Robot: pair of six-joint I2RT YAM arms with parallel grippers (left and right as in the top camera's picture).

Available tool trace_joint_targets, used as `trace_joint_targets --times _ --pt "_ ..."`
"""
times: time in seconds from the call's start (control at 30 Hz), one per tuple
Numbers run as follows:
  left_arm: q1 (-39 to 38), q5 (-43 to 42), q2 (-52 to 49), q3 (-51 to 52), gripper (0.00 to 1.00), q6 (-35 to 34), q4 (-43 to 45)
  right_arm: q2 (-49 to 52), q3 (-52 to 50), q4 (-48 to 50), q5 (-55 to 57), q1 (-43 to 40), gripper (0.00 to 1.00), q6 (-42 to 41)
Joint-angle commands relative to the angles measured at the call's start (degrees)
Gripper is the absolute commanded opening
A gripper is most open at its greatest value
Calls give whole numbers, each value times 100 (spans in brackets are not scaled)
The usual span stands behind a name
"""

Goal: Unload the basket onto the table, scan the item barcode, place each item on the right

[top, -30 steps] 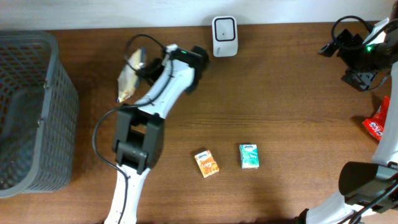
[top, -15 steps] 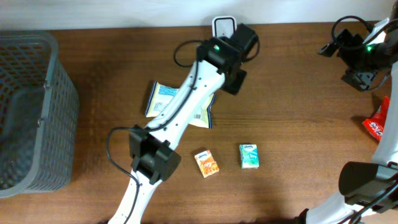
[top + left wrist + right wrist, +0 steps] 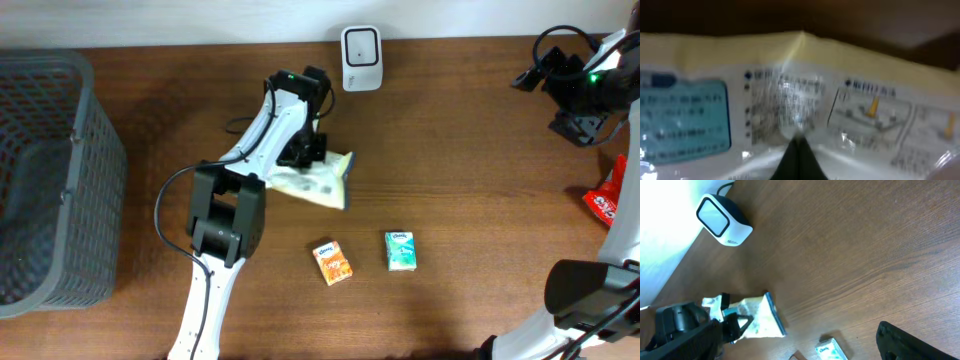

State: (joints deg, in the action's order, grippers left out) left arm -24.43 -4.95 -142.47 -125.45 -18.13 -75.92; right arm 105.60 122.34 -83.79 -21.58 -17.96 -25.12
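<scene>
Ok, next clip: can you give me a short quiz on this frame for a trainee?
1. True or false: the left tool is shut on the snack packet.
2. Which thing is nearest the white scanner? A) the grey basket B) the snack packet C) the red bag
3. Fill the gap: seen from overhead, the teal carton lies on the table just to the ___ of the orange carton.

Key: 1 true; 2 B; 3 right.
</scene>
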Motion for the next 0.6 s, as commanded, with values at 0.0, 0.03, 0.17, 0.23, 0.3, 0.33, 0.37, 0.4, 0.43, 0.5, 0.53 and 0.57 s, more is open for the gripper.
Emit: trace_joint_targets --times 0.0,0.03,0.17,0.23,0.3,0.33,0.37,0.4,0.43,0.5,0.53,0.57 --pt "-420 -909 -98 354 0 -802 820 -2 -24 -2 -24 33 99 20" --pt "-535 -984 -98 354 0 -1078 1073 -2 -24 -2 -24 33 99 20" --pt "-800 -1534 -87 -164 0 -1370 1880 -2 -24 -2 -24 33 99 20" --pt "-767 -1580 -76 -1300 0 -1134 1102 -2 -24 -2 -26 33 99 20" --pt "-859 -1582 -79 -1624 0 -1069 564 -2 -24 -2 -24 33 99 20" --pt "-931 -1432 -103 -1585 0 -1069 323 -2 -24 -2 -24 33 99 20" --pt "-1032 -1145 -114 -1427 0 -1069 289 -2 -24 0 -24 33 99 20" --pt "-1174 -1014 -120 -1154 0 -1071 402 -2 -24 -2 -24 33 99 20" --pt "-1292 -1025 -120 -848 0 -1071 688 -2 -24 -2 -24 33 99 20" --pt "-1482 -1027 -120 -332 0 -1067 1421 -2 -24 -2 -24 33 99 20" --pt "-1552 -1027 -120 -181 8 -1064 1685 -2 -24 0 -24 33 99 20" --pt "-1593 -1025 -120 -120 17 -1047 1838 -2 -24 -2 -24 33 99 20"
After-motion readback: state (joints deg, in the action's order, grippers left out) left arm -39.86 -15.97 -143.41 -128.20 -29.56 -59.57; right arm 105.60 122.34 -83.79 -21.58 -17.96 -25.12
